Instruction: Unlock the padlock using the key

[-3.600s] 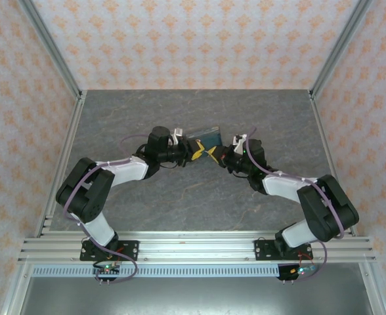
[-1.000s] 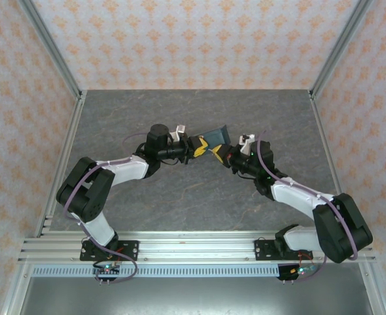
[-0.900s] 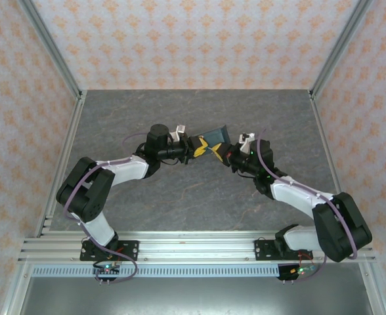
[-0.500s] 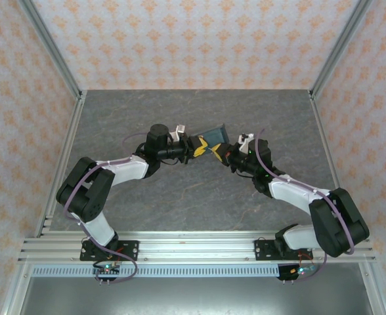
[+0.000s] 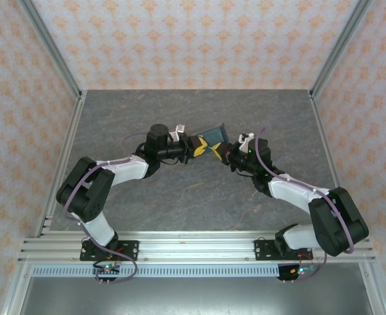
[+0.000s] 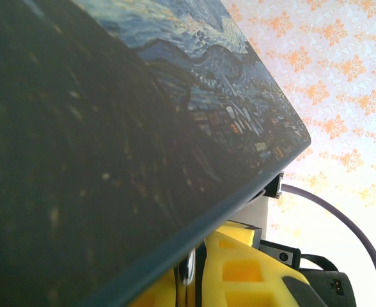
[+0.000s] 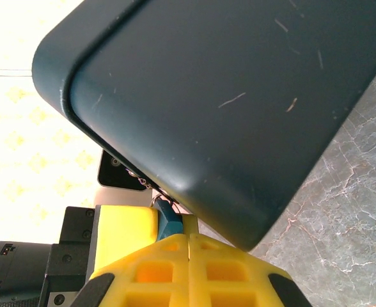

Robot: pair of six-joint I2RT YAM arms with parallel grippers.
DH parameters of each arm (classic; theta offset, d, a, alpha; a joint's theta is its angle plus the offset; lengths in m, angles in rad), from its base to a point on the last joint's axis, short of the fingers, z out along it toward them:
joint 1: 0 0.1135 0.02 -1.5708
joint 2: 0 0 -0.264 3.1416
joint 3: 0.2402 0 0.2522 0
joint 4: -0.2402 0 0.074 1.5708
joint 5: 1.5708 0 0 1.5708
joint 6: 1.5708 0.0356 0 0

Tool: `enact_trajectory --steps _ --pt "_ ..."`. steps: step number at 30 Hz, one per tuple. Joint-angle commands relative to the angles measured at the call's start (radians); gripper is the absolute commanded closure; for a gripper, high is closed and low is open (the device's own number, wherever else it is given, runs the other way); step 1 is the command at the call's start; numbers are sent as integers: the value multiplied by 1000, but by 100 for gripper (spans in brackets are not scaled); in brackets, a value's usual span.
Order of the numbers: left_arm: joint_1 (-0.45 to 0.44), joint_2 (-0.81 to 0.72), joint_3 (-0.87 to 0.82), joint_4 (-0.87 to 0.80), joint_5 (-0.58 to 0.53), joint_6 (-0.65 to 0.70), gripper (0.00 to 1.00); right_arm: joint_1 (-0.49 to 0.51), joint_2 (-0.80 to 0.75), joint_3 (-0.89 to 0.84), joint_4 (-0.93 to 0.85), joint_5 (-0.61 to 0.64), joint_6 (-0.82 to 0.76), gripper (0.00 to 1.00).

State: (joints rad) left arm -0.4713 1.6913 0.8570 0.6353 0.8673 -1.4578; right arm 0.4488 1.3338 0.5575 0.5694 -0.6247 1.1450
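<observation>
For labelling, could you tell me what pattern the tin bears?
The tin bears a swirling blue painting; left wrist view.

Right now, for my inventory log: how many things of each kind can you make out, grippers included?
tin: 1
padlock: 1
grippers: 2, the left gripper and the right gripper
Total: 4

No word, number or brand mark can be read anywhere. The tin (image 6: 130, 128) carries a painted night sky without lettering, and its dark plain side (image 7: 239, 96) bears scratches, not writing.
</observation>
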Motion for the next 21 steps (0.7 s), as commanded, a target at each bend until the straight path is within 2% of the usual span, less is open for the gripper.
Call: enact_trajectory --steps 1,13,21 --pt "-5 -1 17 45 9 30 100 9 7 43 55 6 7 100" --pt "-23 -2 25 50 -12 18 100 45 50 68 76 18 18 100" --pt "-34 -3 35 42 -26 23 100 59 74 74 121 52 79 100"
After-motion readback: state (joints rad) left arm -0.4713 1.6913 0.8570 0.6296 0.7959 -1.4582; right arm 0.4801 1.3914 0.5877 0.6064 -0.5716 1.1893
